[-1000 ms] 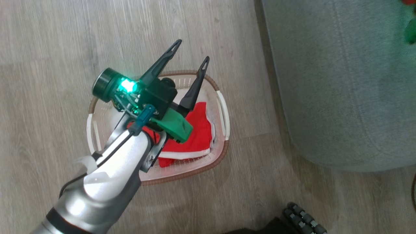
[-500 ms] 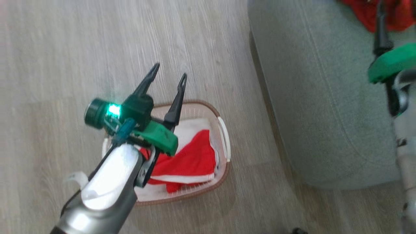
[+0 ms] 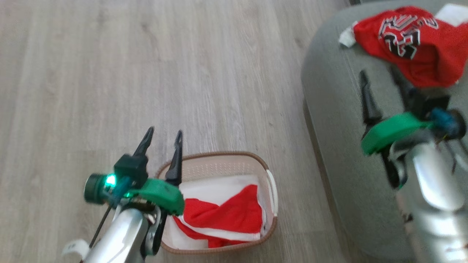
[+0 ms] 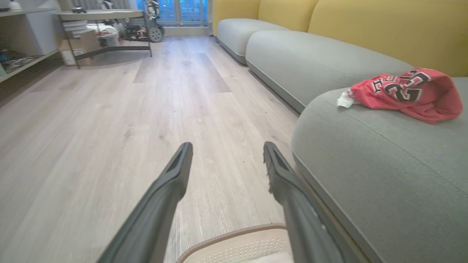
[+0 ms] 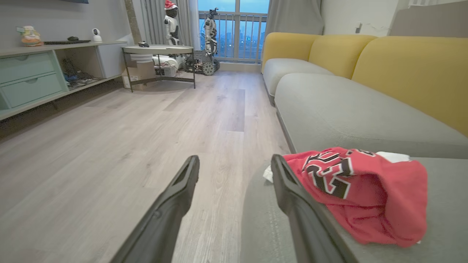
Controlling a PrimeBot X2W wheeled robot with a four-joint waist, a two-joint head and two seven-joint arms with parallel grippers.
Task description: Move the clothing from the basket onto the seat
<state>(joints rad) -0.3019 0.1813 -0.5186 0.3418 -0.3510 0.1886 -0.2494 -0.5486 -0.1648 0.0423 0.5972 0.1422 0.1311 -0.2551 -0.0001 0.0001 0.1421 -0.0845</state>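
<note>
One lettered jersey (image 3: 406,40) lies on the seat (image 3: 340,146), just ahead of the right gripper (image 3: 378,73) and a little to its right. That gripper is spread wide and empty, though blur leaves it unclear whether one finger touches the cloth. The left gripper (image 3: 164,132), also wide with nothing in it, hangs over the basket (image 3: 234,155), tips pointing past the rim. A red garment (image 3: 226,215) lies in the basket, below and behind those tips. The task looks about half done. Next, the left gripper should tip down, draw back and close on a raised fold.
</note>
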